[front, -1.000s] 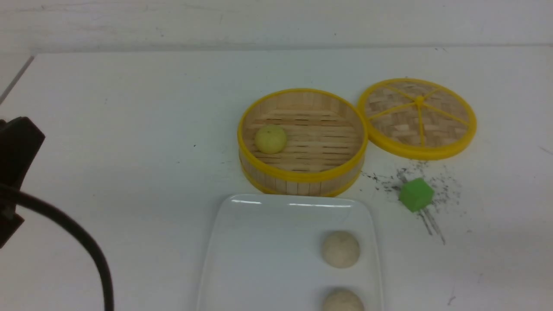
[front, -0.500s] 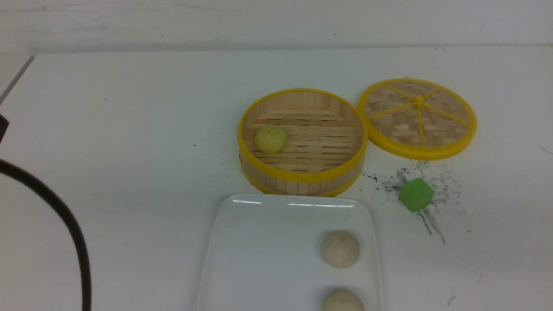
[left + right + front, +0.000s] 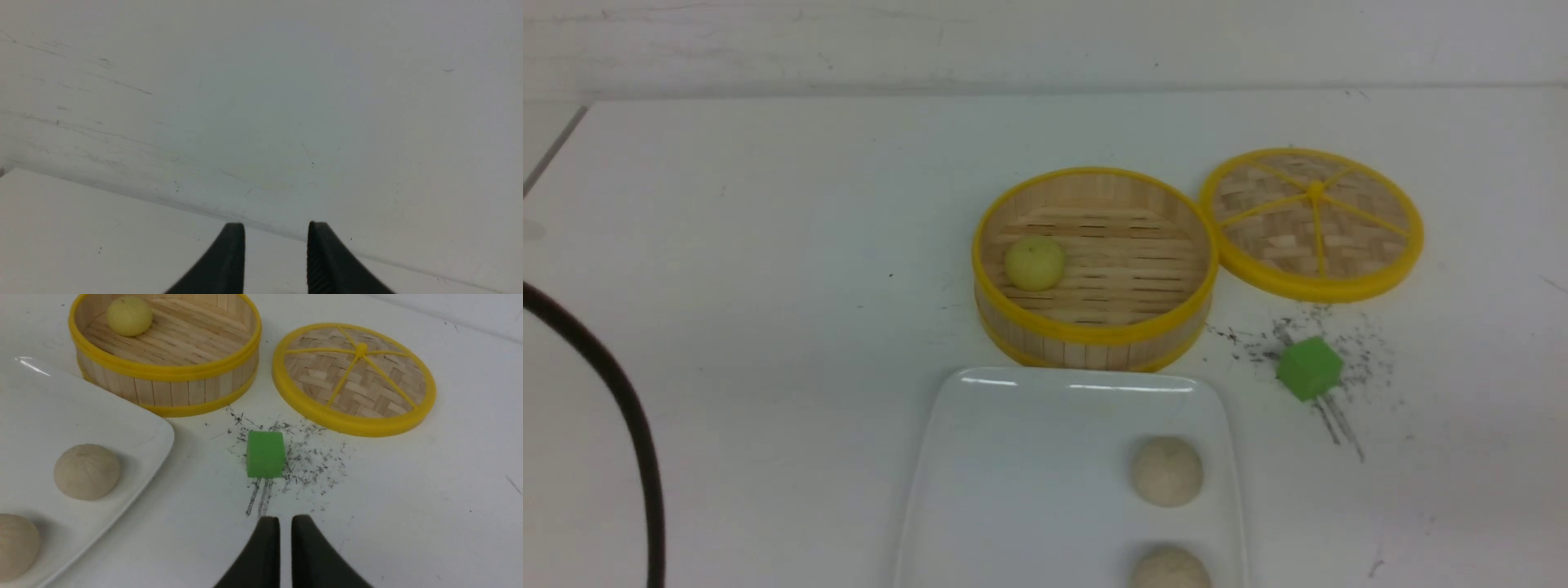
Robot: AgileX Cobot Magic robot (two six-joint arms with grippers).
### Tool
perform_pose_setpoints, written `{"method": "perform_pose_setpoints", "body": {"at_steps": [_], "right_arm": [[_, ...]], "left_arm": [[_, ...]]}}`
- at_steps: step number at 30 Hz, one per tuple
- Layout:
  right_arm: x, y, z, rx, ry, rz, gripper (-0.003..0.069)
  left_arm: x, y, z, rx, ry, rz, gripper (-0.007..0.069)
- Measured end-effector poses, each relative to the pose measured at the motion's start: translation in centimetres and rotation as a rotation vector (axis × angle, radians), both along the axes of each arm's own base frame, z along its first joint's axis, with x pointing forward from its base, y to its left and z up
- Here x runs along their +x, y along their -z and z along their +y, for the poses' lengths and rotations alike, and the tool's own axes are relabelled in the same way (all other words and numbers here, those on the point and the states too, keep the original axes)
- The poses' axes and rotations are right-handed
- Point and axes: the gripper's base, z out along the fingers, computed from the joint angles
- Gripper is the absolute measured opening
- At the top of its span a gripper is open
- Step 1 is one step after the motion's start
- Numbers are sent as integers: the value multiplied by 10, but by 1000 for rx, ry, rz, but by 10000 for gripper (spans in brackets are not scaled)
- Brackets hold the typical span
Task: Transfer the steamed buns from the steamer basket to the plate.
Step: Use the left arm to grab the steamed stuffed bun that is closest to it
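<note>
Currently the yellow-green bun sits inside the steamer basket by its left wall. The first beige bun and second beige bun lie on the plate, just robot-side of the basket. The lid lies just right of the basket and the green cube near its right front; the left gripper is parted and empty, the right gripper nearly closed and empty.

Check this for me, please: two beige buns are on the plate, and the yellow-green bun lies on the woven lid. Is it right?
Not quite. The yellow-green bun lies inside the steamer basket, not on the woven lid; the front view shows it. The two beige buns are on the plate, as you say.
</note>
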Motion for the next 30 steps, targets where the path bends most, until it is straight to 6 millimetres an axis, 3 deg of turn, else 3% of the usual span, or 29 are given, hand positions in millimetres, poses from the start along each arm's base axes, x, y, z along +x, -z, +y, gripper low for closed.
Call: {"method": "perform_pose_setpoints", "body": {"at_steps": [5, 16, 24, 30], "right_arm": [[0, 0, 0, -11, -1, -9, 84], [0, -1, -1, -22, 0, -14, 196], [0, 2, -2, -36, 10, 14, 237], [-2, 7, -5, -66, 32, 75, 242]], "left_arm": [[0, 0, 0, -34, 4, 7, 251], [0, 0, -2, -91, 25, 22, 251], [-1, 1, -4, -120, 55, 36, 253], [6, 3, -12, -60, 144, 82, 332]]}}
